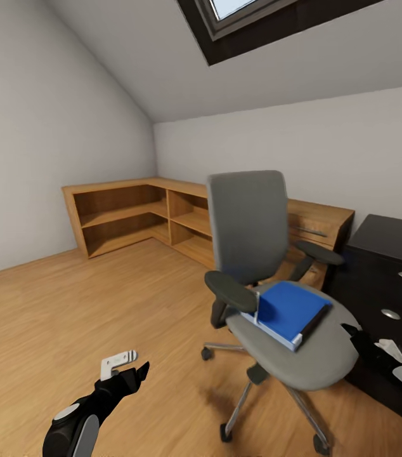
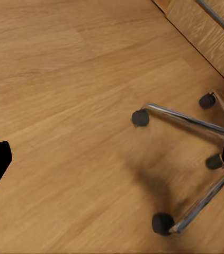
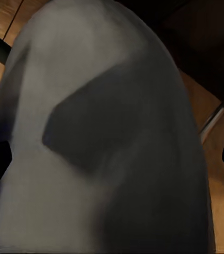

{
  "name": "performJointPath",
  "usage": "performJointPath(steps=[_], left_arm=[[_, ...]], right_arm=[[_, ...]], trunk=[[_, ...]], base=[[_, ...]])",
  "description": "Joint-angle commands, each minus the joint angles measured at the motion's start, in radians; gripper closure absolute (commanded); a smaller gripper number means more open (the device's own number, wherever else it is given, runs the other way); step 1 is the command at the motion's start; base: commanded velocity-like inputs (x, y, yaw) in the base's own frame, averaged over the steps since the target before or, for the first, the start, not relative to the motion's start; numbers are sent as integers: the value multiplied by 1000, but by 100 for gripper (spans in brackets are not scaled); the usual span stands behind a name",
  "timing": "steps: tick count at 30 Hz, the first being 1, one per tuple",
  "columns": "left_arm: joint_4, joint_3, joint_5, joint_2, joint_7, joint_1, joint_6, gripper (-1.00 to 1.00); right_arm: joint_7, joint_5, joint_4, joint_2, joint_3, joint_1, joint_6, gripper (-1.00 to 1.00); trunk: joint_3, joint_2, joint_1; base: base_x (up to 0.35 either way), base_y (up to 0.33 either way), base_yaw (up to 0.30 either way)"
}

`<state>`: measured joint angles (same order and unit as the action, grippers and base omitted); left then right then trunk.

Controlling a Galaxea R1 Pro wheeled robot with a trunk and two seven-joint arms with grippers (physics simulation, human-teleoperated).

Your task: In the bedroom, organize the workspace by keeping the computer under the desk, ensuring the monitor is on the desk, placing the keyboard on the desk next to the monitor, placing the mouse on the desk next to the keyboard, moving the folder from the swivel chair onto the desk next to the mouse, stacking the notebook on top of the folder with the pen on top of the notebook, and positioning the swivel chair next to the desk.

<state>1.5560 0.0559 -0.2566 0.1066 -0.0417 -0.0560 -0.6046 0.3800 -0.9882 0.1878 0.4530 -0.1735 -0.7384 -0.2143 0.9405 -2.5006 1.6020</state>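
Folder [image 1: 288, 309] lies on the swivel chair [image 1: 271, 298] seat, thin dark item along its right edge. Right pincer [image 1: 357, 334] at the seat rim, spread unclear; left pincer [image 1: 139, 370] looks wide over floor. Come in low, grip the folder's near edge, keep it level.

Grey upholstery on the swivel chair [image 1: 250, 222], black armrests [image 1: 231, 291], shiny metal base [image 2: 196, 124] with black castors [image 2: 140, 117]. Bright-blue folder [image 1: 288, 309], pale-edged, on the seat. Warm wood-grain floor [image 1: 99, 304], matching wooden shelving [image 1: 131, 216], black drawer unit [image 1: 391, 273] with silver handles.
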Motion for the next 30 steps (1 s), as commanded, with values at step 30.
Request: performJointPath(steps=[30], left_arm=[[1,1,-11,2,-5,-1,-6,-100]], right_arm=[[16,9,-9,-113,14,1,2,-100]], trunk=[[1,0,0]], base=[[-140,0,37]])
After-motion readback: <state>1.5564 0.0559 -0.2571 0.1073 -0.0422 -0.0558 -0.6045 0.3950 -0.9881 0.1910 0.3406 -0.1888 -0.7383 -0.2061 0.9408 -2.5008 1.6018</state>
